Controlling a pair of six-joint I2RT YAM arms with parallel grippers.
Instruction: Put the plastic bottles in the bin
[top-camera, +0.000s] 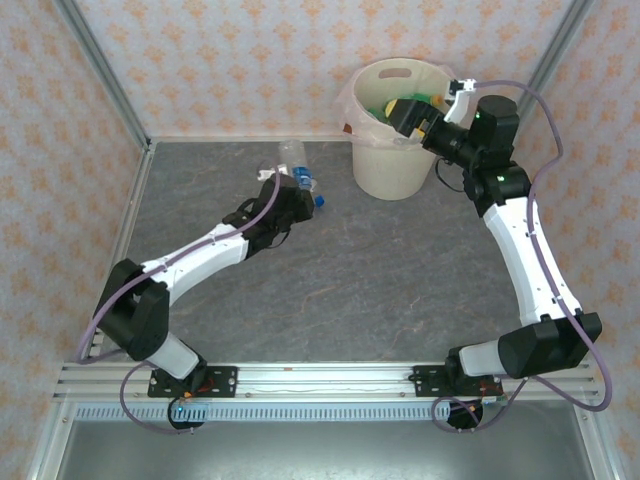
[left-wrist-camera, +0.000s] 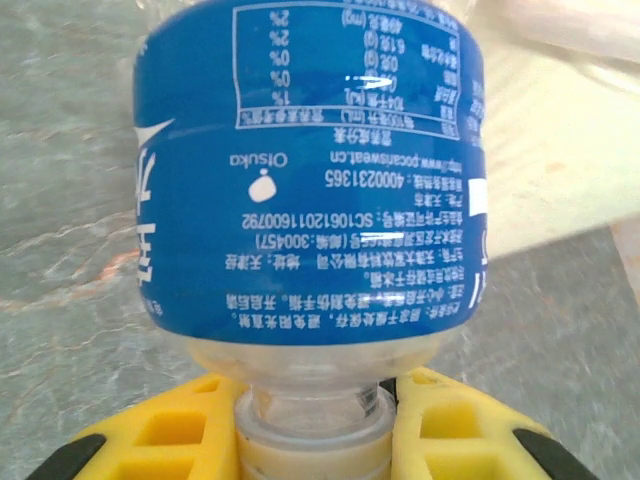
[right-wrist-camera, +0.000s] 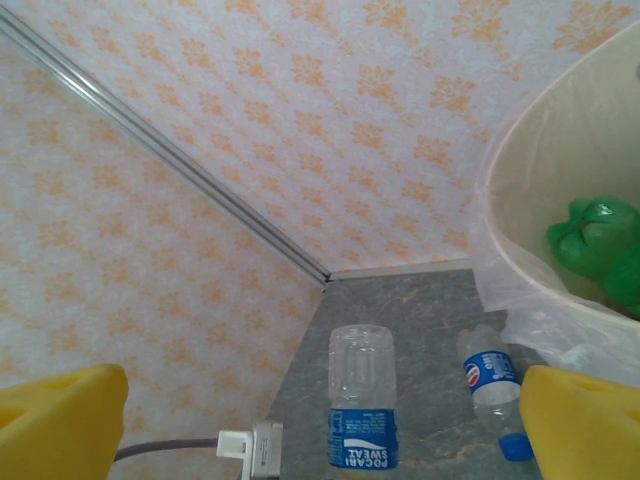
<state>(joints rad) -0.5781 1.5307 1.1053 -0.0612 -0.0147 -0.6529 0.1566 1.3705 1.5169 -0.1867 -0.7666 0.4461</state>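
Two bottles sit outside the bin (top-camera: 390, 172): a loose bottle (right-wrist-camera: 490, 385) lying on the table (top-camera: 400, 280), and a held bottle (left-wrist-camera: 310, 170) standing neck-down, pinched at the neck in the closed left gripper (left-wrist-camera: 312, 440). Since the right gripper (top-camera: 420, 112) hangs wide open and empty over the bin, the arms could collide there, or the held bottle could swing and clip the rim.
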